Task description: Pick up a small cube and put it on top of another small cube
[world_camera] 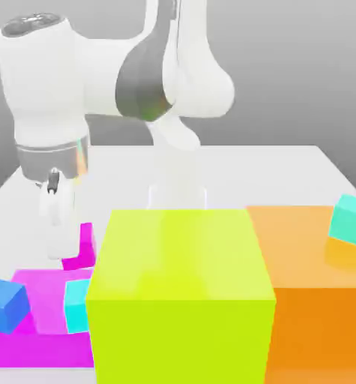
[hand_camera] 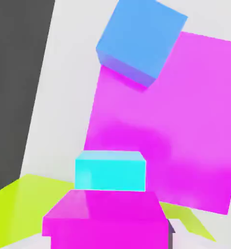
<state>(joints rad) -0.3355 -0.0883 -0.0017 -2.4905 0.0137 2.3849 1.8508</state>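
Note:
My gripper (world_camera: 61, 241) hangs at the exterior view's left, shut on the small magenta cube (world_camera: 81, 247). In the hand view that cube (hand_camera: 106, 220) sits close under the camera. Just beyond it a small cyan cube (hand_camera: 110, 170) rests at the edge of the large flat magenta block (hand_camera: 185, 121). A small blue cube (hand_camera: 139, 39) stands at that block's far end. In the exterior view the cyan cube (world_camera: 76, 304) and the blue cube (world_camera: 5, 304) both sit on the flat magenta block (world_camera: 38, 341), in front of and below the held cube.
A big yellow-green block (world_camera: 180, 285) fills the front middle and hides part of the small cyan cube. To its right stands an orange block (world_camera: 315, 300) with another cyan cube (world_camera: 351, 219) on top. The white table (world_camera: 285, 172) extends behind.

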